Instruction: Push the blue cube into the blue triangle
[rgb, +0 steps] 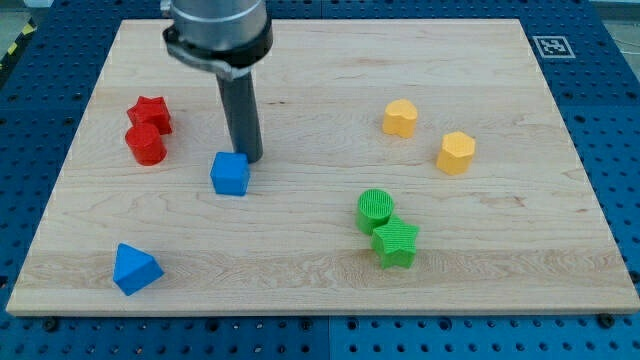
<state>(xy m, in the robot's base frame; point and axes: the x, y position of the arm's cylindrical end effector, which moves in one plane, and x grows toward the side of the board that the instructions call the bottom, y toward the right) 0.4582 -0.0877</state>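
On the wooden board (320, 60), left of centre: my tip (251, 158) just above-right of the blue cube (230, 174), apparently touching.
No jaws, only a rod. Blue triangle (135, 269) well apart, toward the view's bottom-left.

Bare bench (300, 270) runs between the blue cube (230, 174) and the blue triangle (135, 269) toward the view's lower left, with no block on that line. The rod's tip (250, 158) stands just beside the cube's upper right corner, and the red star (150, 113) and red cylinder (146, 145), touching each other, sit to the view's left, off that lane. The green cylinder (376, 209) and green star (396, 243), also touching, crowd the lower right; the two yellow blocks (400, 118) (456, 152) stand well apart at upper right.
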